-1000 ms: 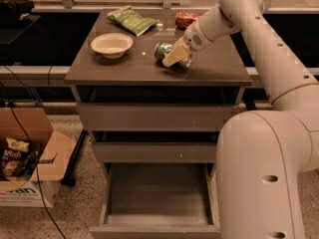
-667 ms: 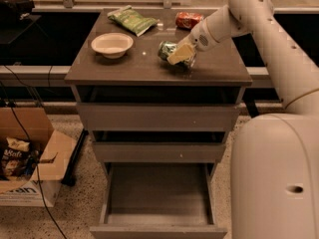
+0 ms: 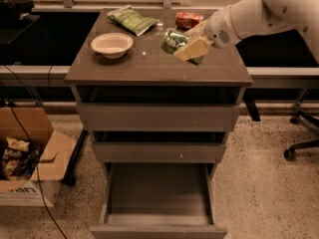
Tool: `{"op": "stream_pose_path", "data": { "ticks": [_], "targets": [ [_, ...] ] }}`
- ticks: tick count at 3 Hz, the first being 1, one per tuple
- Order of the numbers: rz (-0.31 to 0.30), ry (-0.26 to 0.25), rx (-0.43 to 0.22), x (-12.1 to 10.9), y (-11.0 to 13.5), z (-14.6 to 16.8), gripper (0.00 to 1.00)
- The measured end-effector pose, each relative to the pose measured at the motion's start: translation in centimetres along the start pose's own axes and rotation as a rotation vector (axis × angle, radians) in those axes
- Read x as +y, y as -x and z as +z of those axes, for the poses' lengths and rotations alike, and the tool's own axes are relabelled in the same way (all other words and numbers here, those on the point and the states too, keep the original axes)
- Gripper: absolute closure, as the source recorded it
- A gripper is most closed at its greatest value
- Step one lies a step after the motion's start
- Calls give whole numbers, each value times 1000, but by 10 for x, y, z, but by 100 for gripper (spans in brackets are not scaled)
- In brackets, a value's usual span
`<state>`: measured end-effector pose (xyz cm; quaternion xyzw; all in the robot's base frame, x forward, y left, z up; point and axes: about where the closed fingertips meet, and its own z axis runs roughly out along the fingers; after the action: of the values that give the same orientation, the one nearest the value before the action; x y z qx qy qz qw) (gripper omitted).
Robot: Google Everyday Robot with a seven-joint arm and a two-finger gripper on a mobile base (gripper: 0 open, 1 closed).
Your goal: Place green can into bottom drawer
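The cream gripper (image 3: pixel 192 50) holds the mottled green-and-white can (image 3: pixel 173 40) right of centre. The can is up off the cabinet top.

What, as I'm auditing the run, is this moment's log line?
gripper holding green can, above cabinet top | bottom drawer open | can not yet placed

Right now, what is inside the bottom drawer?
Only grey floor shows in the bottom drawer; the strip behind its front is hidden. The green can is in the gripper, above the cabinet top.
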<state>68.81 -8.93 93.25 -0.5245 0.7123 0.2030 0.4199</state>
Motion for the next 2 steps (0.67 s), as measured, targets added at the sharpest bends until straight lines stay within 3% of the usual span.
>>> {"op": "stream_pose_path", "data": {
  "ticks": [1, 2],
  "targets": [
    [-62, 47, -49, 64, -1, -30, 100],
    [-48, 55, -30, 122, -17, -52, 100]
  ]
}}
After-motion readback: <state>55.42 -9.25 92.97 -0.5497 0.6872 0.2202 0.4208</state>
